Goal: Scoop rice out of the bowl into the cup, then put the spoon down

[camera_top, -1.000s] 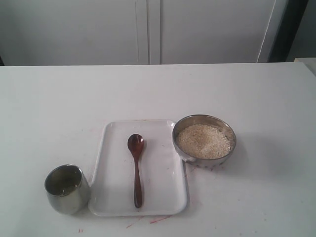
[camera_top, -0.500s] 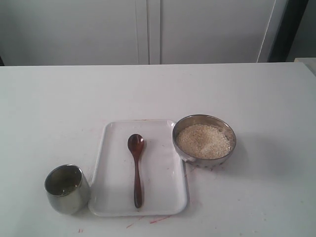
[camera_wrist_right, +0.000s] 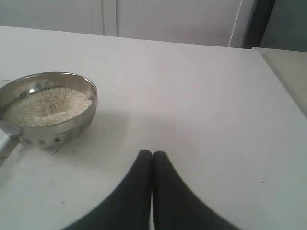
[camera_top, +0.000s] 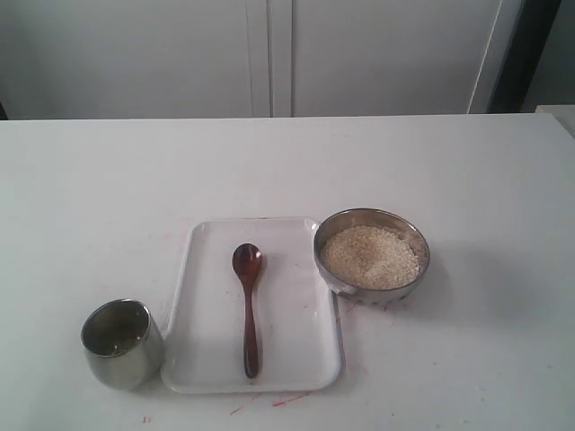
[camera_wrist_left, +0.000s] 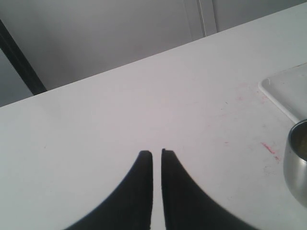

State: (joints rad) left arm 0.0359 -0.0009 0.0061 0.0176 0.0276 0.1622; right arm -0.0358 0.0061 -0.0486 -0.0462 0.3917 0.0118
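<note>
Left tool [camera_wrist_left: 157,153] part open, right tool [camera_wrist_right: 152,153] closed, both empty. Spoon [camera_top: 249,310] lay flat on white tray [camera_top: 305,359], between cup [camera_top: 121,344] near left and bowl [camera_top: 371,213] of rice [camera_top: 370,256] right. Risk: thin flat handle slipping from pinch; cup tipping if clipped.

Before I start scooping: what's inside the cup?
Through the open mouth of the cup only bare, reflective steel shows on the far inner wall; no grains are visible. The near wall covers the lowest part of the inside, so the bottom cannot be checked.
</note>
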